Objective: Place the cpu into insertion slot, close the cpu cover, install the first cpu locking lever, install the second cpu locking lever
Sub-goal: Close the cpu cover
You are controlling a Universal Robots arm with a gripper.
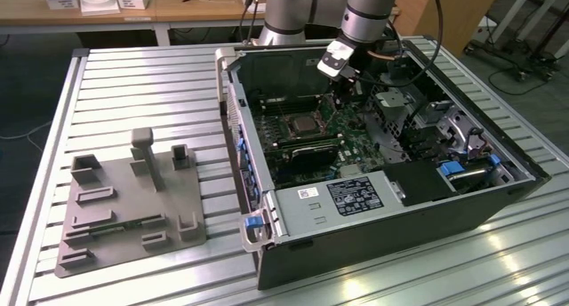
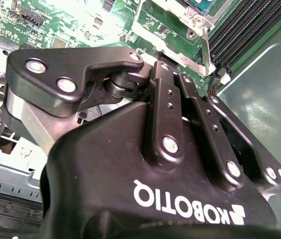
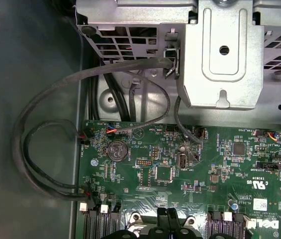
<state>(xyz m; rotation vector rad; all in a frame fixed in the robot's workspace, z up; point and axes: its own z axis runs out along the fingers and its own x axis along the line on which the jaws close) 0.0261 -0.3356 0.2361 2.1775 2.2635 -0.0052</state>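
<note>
- Exterior view's left: a grey fixture plate (image 1: 133,213) is sitting on the slatted table (image 1: 133,73), well apart from me.
- Toward the middle, the cpu (image 1: 302,125) is lying flat in its socket, inside the computer case (image 1: 374,253) laid open-side up so I am reaching in from above.
- Just to the exterior view's right of the socket, I am hovering my gripper (image 1: 348,87) low. In the first wrist view my fingers (image 3: 161,221) are pressing together with nothing visible between them, probably forming one narrow pusher.
- In the second wrist view a locking lever (image 2: 207,45) is standing beside the cpu cover (image 2: 165,45). I cannot tell whether I am touching it.
</note>
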